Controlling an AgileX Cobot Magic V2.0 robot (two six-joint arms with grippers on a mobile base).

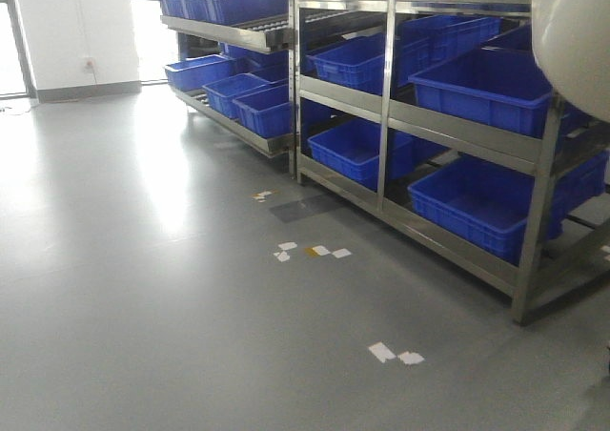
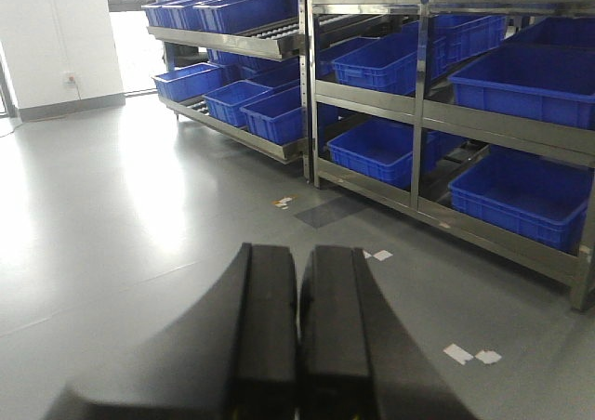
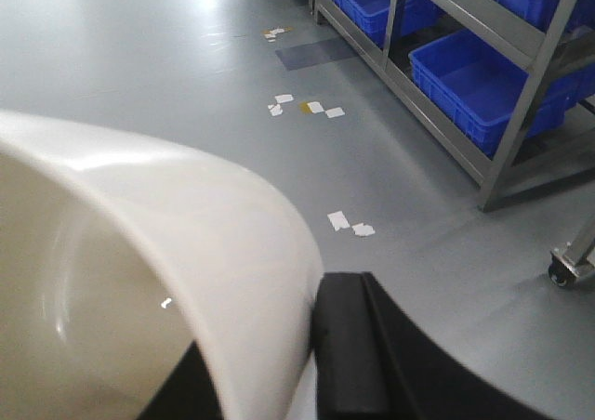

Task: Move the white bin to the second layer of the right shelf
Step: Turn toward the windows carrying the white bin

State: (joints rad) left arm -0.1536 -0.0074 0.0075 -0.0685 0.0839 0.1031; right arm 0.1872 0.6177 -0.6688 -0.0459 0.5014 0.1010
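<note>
Right gripper (image 3: 274, 346) held aloft, fingers pinching the white bin (image 3: 186, 206) wall, one each side. Left gripper (image 2: 297, 281) levelled at steel racks (image 2: 421, 113), fingers pressed together, empty.

I count one white bin (image 1: 572, 30) at upper right, two steel racks (image 1: 457, 129), and at least ten blue crates (image 1: 486, 88).

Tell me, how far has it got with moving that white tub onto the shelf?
Picked up: the right gripper pinches the white bin by its wall, and it hangs above the floor. In hand: carrying it, with the steel racks of blue crates a stretch of floor away. Left: placing it on the shelf. The left gripper is shut, empty.
</note>
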